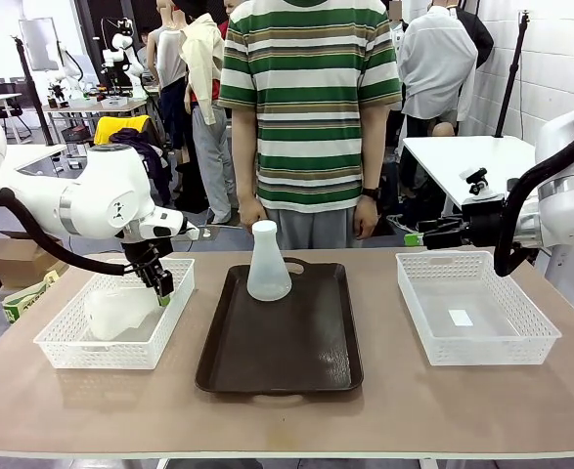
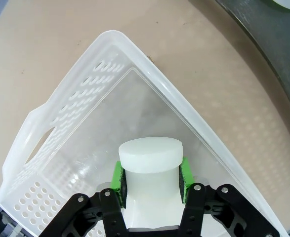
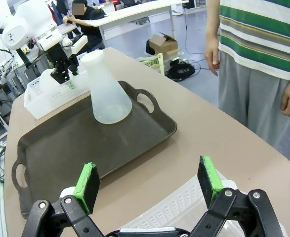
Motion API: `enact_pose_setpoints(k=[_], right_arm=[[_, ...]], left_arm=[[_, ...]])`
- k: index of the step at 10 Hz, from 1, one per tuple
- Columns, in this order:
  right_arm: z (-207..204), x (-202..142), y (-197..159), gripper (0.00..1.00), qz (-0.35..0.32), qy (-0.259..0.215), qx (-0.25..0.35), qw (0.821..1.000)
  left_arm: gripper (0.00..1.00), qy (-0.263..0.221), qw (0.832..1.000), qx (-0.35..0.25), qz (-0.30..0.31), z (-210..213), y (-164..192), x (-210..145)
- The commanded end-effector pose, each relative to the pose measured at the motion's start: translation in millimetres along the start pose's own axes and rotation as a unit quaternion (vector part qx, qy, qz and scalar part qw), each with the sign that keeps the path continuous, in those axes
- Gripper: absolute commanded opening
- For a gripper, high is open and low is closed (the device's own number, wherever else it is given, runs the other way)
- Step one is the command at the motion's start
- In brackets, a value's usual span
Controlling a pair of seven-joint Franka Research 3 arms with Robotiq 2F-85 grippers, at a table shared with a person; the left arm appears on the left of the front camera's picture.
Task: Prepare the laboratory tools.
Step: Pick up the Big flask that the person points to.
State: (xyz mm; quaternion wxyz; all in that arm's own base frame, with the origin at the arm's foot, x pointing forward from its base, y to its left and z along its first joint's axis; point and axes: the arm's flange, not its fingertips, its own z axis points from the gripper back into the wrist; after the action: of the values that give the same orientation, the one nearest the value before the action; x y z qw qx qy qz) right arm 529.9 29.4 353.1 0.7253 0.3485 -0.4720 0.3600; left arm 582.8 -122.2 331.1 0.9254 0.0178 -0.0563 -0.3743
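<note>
- a tan table (image 1: 384, 391) seen from the robot's side; a person in a green and white striped shirt (image 1: 311, 107) stands at the far edge, arms hanging down
- a dark brown tray (image 1: 282, 337) lies in the middle of the table; one frosted white flask (image 1: 268, 262) stands upright on its far end, wide base down
- a white lattice basket (image 1: 66, 342) sits to the left of the tray; the second flask (image 1: 120, 311) lies tilted inside it, neck pointing up toward the tray side
- the left gripper (image 1: 161, 283) reaches down into this basket; in the left wrist view its green pads (image 2: 117, 175) press on either side of the flask's neck just below the flat rim, so the jaws are clamped on the second flask
- another white lattice basket (image 1: 477, 318) sits to the right of the tray, holding a small white slip (image 1: 460, 317)
- the right gripper (image 3: 147, 185) hovers near that basket's far left corner, jaws spread wide with nothing between them; it faces the tray and the upright flask
</note>
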Motion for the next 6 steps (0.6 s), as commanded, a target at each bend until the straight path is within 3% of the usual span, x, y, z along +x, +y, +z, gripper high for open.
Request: enact_pose_setpoints(k=[1, 6], right_arm=[[-0.3, -0.7, 0.4, 1.00, -0.001, 0.000, 0.000, 1.000], [-0.3, -0.7, 0.4, 1.00, -0.001, 0.000, 0.000, 1.000]], left_arm=[[0.00, -0.004, 1.000, 0.008, -0.006, -0.8, 0.9, 1.5], [0.00, -0.004, 1.000, 0.008, -0.006, -0.8, 0.9, 1.5]])
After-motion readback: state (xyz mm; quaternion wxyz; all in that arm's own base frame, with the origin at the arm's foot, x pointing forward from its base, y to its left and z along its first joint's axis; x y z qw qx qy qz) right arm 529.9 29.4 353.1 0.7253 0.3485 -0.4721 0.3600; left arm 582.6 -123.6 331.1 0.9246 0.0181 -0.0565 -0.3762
